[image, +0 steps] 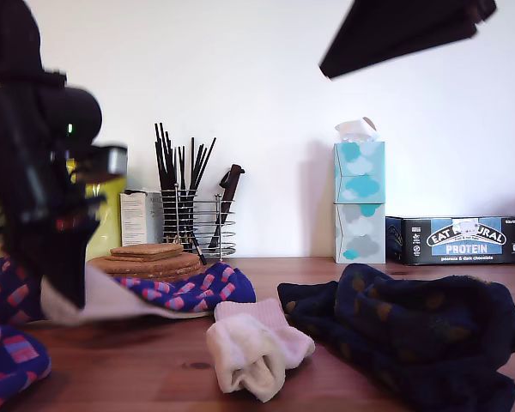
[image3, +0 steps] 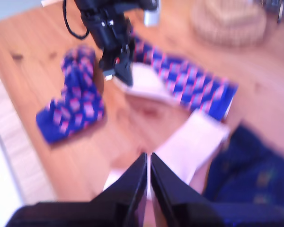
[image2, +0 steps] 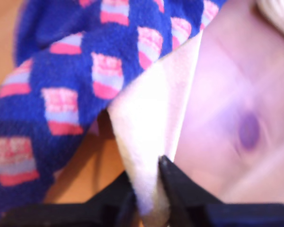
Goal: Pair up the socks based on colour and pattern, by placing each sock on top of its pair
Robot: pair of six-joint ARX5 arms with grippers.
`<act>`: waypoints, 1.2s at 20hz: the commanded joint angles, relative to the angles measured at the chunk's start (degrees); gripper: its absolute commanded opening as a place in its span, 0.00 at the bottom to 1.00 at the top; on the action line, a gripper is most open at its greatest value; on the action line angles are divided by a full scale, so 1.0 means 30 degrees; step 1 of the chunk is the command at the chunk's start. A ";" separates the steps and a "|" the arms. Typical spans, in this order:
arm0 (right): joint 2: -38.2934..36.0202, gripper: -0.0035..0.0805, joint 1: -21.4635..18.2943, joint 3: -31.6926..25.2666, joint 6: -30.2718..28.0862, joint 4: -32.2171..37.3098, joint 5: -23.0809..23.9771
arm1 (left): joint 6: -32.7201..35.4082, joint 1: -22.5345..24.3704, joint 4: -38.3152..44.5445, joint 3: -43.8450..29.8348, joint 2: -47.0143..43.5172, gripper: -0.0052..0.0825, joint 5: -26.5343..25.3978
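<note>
My first gripper [image2: 149, 189] is shut on the edge of a cream-pink sock [image2: 146, 137], which lies partly over a blue sock with pink-red checks [image2: 61, 85]. In the exterior view this gripper [image: 69, 292] is low at the left, with the cream sock [image: 112, 300] trailing from it. A second checked sock [image: 9, 343] lies at the exterior view's lower left. Another cream sock [image: 253, 348] sits front centre, beside a heap of navy dotted socks [image: 412, 335]. My second gripper [image3: 148, 161] is shut on nothing, high above the table; its arm [image: 403, 30] shows at the exterior view's top right.
Along the back wall stand a stack of cork coasters [image: 150, 257], a wire basket of black utensils [image: 193, 219], a white carton [image: 142, 217], two stacked tissue boxes [image: 359, 202] and a protein bar box [image: 463, 240]. Bare wooden table [image: 154, 369] shows in front.
</note>
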 commanded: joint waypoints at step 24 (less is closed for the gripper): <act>0.5486 0.41 0.0036 -0.0328 -1.2764 0.9238 0.0044 | -0.8816 -0.0459 -0.3672 0.5850 -0.1953 0.04 1.1183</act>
